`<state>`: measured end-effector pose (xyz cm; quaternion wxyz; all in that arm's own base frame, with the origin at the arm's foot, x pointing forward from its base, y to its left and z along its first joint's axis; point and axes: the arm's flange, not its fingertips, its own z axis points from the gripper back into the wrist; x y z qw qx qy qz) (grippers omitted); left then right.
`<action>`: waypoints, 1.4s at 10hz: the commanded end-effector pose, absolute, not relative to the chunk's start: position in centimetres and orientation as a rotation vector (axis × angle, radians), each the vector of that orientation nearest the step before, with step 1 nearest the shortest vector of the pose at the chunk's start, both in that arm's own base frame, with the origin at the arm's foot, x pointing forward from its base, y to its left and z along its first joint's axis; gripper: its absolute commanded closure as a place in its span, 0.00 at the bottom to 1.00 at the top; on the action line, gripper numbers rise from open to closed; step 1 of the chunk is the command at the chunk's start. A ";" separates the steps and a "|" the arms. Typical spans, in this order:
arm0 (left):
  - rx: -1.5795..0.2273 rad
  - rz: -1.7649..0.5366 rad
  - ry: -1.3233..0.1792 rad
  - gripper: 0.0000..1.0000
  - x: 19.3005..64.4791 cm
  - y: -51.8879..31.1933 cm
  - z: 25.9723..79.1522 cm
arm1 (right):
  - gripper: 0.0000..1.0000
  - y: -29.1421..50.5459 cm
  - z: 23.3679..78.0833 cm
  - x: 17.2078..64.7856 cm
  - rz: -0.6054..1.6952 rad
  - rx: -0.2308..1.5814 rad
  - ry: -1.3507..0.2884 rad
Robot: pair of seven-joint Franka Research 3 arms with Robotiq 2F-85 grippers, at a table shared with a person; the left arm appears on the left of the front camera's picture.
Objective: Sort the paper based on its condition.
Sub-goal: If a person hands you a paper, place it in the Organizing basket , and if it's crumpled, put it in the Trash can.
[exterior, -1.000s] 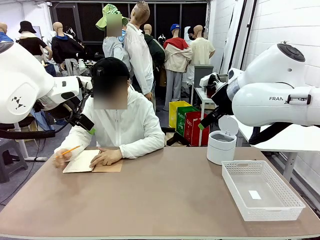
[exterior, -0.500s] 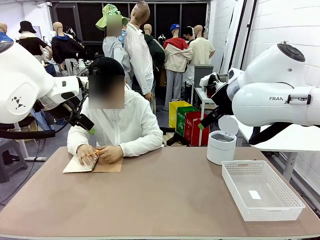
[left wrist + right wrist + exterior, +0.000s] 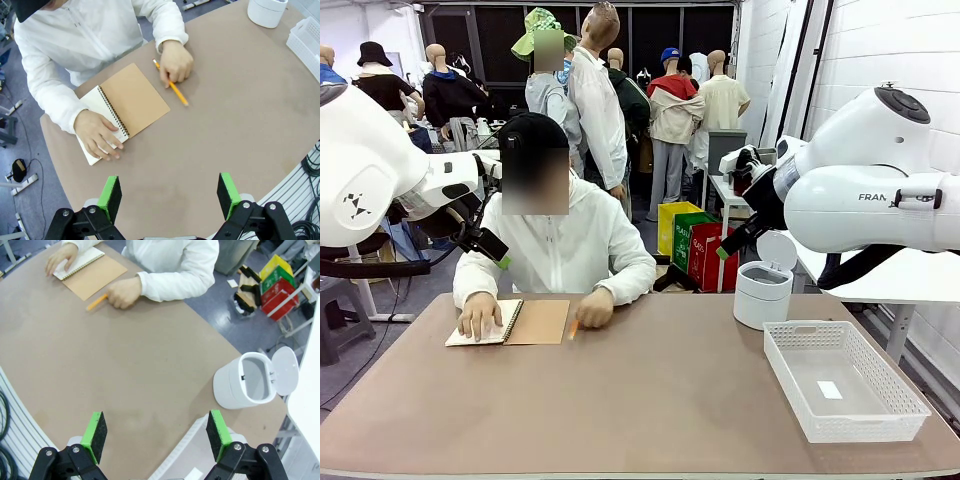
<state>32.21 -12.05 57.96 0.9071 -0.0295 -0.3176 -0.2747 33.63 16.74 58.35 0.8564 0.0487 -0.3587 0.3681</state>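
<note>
The left gripper (image 3: 169, 196) hangs high over the table (image 3: 235, 130) with its two green fingers spread wide and nothing between them. The right gripper (image 3: 156, 429) is just the same, wide apart and holding nothing. The paper (image 3: 94, 101) is far ahead of the left gripper, across the table by the person's edge. It is a cream page in the open notebook (image 3: 135, 97), not yet torn out, and one of the person's hands (image 3: 97, 135) lies flat on it. The other hand (image 3: 175, 62) holds a yellow pencil (image 3: 172, 86). The left arm is the nearer one (the page is on its side of the table). The page's long side runs along the wire rings, from the person toward the robot. Its free edge points away from the brown cover, toward the left end of the table. I think the page must come loose before either arm can take it.
</note>
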 end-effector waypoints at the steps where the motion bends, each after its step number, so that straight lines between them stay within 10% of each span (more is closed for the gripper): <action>1: -0.063 -0.565 -0.657 0.00 32.3 -12.0 57.9 | 0.00 16.7 58.3 33.7 0.774 0.107 -0.753; 14: -0.063 -0.565 -0.657 0.00 32.3 -12.0 57.9 | 0.00 16.7 58.3 33.7 0.774 0.107 -0.753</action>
